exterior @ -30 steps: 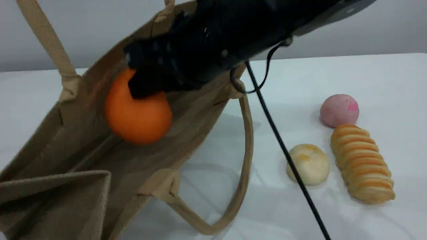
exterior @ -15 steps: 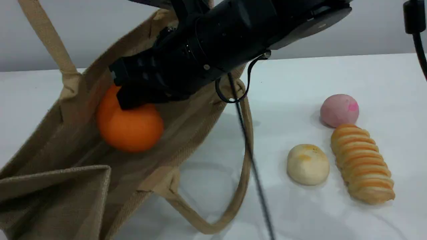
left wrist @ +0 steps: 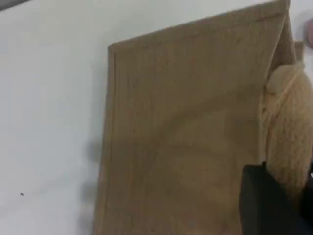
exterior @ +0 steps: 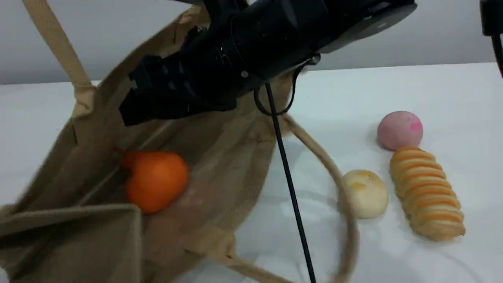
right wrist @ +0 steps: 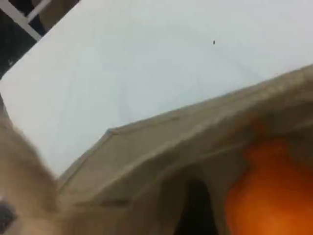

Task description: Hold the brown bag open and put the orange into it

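The brown bag (exterior: 220, 157) lies tilted with its mouth held open, filling the left of the scene view. The orange (exterior: 155, 181) rests inside it on the lower wall, free of any gripper; the right wrist view shows the orange (right wrist: 271, 196) beneath the bag's rim (right wrist: 195, 137). My right gripper (exterior: 135, 112) hangs open just above the orange, inside the mouth. One beige handle (exterior: 55, 43) runs taut up out of the top left. In the left wrist view my left gripper (left wrist: 266, 205) is shut on that handle (left wrist: 288, 127), over the bag's outer wall (left wrist: 186, 122).
On the white table (exterior: 393, 86) to the right lie a pink ball (exterior: 399, 129), a pale bun (exterior: 365, 192) and a striped bread roll (exterior: 426, 192). The bag's loose handle (exterior: 346, 204) arcs close to the bun. A black cable (exterior: 290, 188) hangs from the right arm.
My right gripper has opened and the orange has dropped from it to the bag's lower wall. The bag sagged and its loose handle swung out to the right.
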Controlling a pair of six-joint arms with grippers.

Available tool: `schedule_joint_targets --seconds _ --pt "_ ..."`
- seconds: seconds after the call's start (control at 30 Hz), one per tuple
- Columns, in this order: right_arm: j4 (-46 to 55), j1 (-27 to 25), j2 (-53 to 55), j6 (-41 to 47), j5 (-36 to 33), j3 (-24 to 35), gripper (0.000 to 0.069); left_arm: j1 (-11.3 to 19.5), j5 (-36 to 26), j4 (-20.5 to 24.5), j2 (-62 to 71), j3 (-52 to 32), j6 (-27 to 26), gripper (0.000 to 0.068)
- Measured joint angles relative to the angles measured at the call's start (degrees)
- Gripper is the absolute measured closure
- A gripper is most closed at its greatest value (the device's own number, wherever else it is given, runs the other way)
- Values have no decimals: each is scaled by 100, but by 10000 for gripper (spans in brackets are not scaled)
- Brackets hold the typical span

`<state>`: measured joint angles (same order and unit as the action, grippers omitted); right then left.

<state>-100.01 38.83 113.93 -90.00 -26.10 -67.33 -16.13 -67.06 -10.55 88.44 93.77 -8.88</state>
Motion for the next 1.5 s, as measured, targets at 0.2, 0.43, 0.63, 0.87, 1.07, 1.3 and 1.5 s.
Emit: schedule_joint_targets --seconds 0.2,0.43,0.63,0.87,1.07,1.3,1.5 --pt "217 2 -348 276 92 17 216 0 76 13 78 0 -11 601" --pt "1730 2 -979 1395 230 17 216 0 190 -31 241 0 -11 601" --pt "2912 -6 -1643 2257 230 18 214 0 168 -322 482 -196 -11 601" --pt "4018 -6 -1998 3231 231 18 214 0 188 -588 898 -231 -34 601" --pt "5090 -275 -2251 4292 -189 18 214 -74 248 -741 1246 -231 -130 598" --pt "6118 -1086 -2637 5427 -1027 18 214 -312 858 -728 1336 -245 -149 596" --pt "6350 -1749 -2922 5681 -1739 18 214 -416 1415 -596 1385 -811 -149 584"
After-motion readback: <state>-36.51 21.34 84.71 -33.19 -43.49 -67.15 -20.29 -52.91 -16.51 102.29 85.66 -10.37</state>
